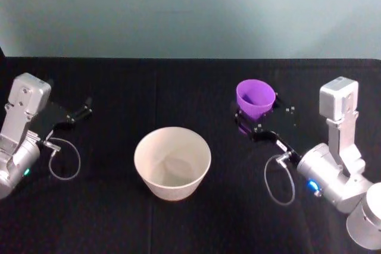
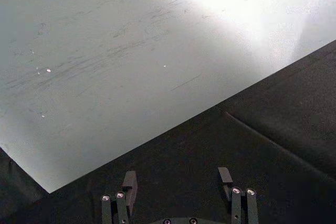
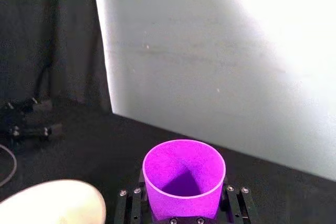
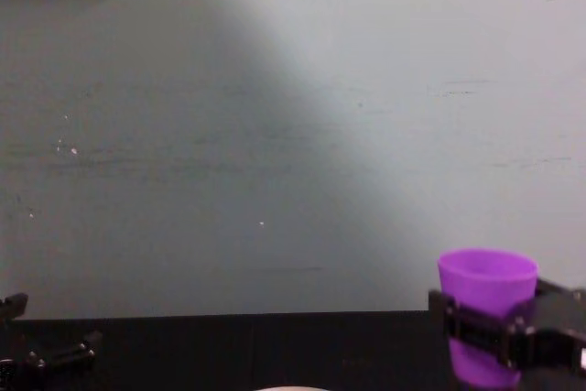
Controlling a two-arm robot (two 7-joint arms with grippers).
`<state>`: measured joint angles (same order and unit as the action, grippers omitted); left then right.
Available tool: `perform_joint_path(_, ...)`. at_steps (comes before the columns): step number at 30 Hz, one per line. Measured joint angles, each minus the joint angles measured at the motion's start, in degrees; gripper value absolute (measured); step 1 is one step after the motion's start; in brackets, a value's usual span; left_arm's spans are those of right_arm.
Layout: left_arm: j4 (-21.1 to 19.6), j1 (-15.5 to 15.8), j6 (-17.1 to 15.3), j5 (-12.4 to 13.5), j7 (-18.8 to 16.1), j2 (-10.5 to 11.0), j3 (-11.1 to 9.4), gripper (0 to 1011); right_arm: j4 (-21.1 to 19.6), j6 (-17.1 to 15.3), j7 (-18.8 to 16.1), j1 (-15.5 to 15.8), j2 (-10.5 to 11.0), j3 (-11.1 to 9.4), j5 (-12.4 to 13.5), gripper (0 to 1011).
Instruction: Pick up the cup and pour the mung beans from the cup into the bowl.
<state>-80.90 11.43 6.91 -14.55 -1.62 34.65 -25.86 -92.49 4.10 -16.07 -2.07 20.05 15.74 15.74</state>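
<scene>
Item: cup [image 1: 256, 97], purple, pinched at its sides by the right gripper [image 4: 483, 329], at 2 o'clock from the bowl [image 1: 146, 147] and well apart from it. No beans can be made out inside the cup. Step, as judged: grasp made, pour not yet begun. The next move calls for a level carry toward 8 o'clock, then a tilt over the bowl's rim. Left gripper [image 2: 177, 182]: spread, idle at the bowl's 10 o'clock. Brands, labels, writing: none legible.

Upright purple cup [image 1: 256, 98] right of whitish bowl [image 1: 169, 190].
</scene>
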Motion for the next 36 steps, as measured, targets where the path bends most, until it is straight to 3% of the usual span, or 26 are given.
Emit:
perform_joint_path(8, 0.0, 0.0, 0.0, 0.0, 0.0, 0.0, 0.0, 1000, -2.15, -0.83, -0.73, 0.03, -0.4, -0.86, -0.61, 726)
perform_joint_path(36, 0.0, 0.0, 0.0, 0.0, 0.0, 0.0, 0.0, 1000, -1.98, -0.79, -0.68, 0.04, -0.29, -0.75, -0.44, 726)
